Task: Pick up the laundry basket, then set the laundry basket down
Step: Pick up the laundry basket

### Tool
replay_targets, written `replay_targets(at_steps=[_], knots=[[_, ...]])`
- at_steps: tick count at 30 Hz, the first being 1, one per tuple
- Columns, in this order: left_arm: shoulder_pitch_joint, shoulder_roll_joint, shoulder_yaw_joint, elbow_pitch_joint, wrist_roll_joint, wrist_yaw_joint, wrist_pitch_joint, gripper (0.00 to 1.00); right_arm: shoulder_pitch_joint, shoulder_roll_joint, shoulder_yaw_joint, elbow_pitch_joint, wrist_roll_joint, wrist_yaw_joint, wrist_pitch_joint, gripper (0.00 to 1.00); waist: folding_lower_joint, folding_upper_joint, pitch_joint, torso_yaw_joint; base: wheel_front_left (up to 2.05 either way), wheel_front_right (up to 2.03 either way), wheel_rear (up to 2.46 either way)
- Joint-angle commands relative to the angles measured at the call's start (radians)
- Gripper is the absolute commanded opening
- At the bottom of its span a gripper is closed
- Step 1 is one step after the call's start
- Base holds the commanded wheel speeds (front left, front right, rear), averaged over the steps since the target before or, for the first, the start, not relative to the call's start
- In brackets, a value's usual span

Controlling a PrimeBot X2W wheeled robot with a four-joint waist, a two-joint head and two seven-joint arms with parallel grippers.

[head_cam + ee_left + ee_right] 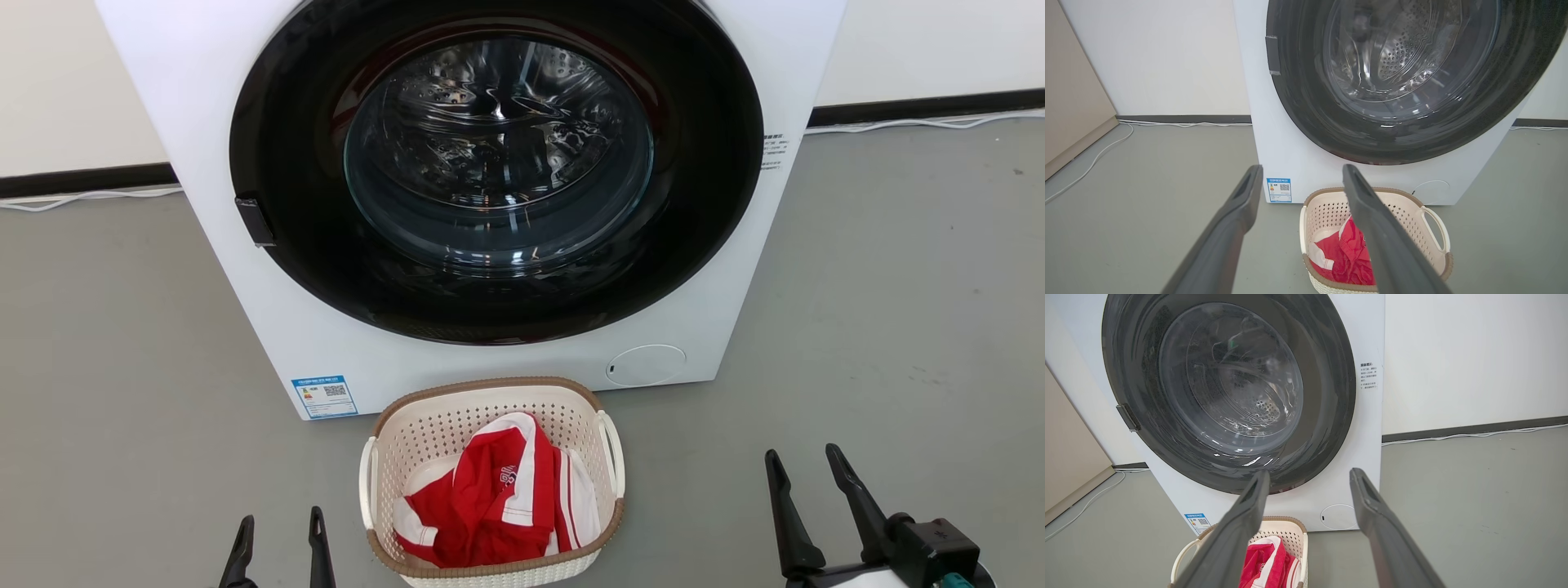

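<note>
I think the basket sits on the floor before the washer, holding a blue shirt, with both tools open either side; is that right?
Not quite: the shirt in the basket is red and white, not blue, as the head view shows. The rest holds: the basket sits before the washer, with the left tool and right tool open either side.

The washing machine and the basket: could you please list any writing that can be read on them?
Blue label, low on the front of the washing machine: print and QR code, too small to read.
Notice right of the door: blurred, unreadable.
Red garment in the laundry basket: white emblem, unreadable.
Nothing reads clearly.
</note>
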Motion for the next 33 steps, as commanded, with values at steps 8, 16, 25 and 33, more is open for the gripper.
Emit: replay_targets(at_steps=[8, 16, 25, 33], knots=[[-0.031, 0.002, 0.04, 0.008, 0.008, -0.024, -0.005, 1.0, -0.034, -0.004, 0.022, -0.008, -0.006, 0.006, -0.007, 1.0, 0.0001, -0.0001, 0.019, -0.003, 0.0, 0.0, 0.0], [-0.098, 0.01, 0.063, 0.064, 0.016, -0.049, -0.005, 1.0, -0.099, -0.004, 0.032, 0.038, -0.028, 0.006, -0.007, 1.0, 0.0001, -0.0001, 0.098, 0.0, 0.0, 0.0, 0.0], [-0.248, 0.008, 0.067, 0.165, 0.012, -0.082, -0.005, 1.0, -0.258, -0.004, 0.032, 0.13, -0.043, 0.006, -0.007, 1.0, 0.0001, -0.0001, 0.231, -0.002, 0.0, 0.0, 0.0], [-0.435, 0.004, 0.06, 0.279, 0.001, -0.086, -0.005, 1.0, -0.424, -0.004, 0.016, 0.242, -0.056, 0.006, -0.007, 1.0, 0.0001, -0.0001, 0.39, 0.017, 0.0, 0.0, 0.0]])
